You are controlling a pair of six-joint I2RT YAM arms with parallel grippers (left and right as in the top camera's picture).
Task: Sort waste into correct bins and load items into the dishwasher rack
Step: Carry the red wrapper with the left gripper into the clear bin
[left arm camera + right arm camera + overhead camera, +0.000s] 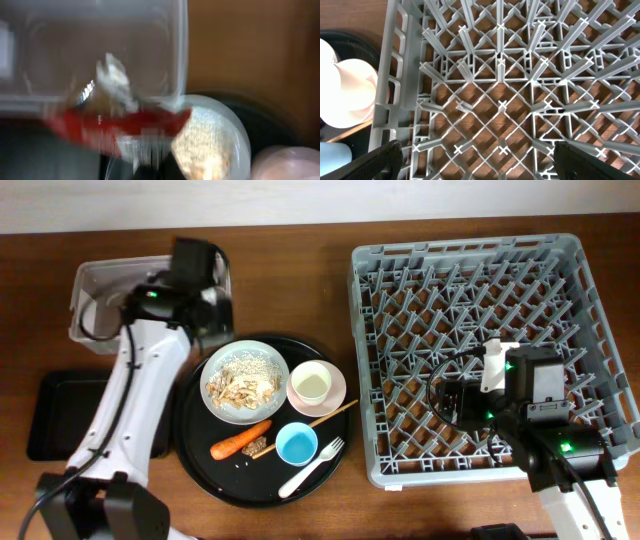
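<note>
The clear plastic tub (95, 280) lies just left of the left end effector (212, 330). It is clenched, seemingly on the red snack wrapper (125, 122), which is held crosswise above the table. The tub wall is the only obstacle. The right end effector (455, 398) hangs released over the dishwasher rack (470, 270).

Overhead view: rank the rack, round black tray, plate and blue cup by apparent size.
Largest to smallest:
1. dishwasher rack
2. round black tray
3. plate
4. blue cup
No close calls; all sit at similar depth from the camera.
</note>
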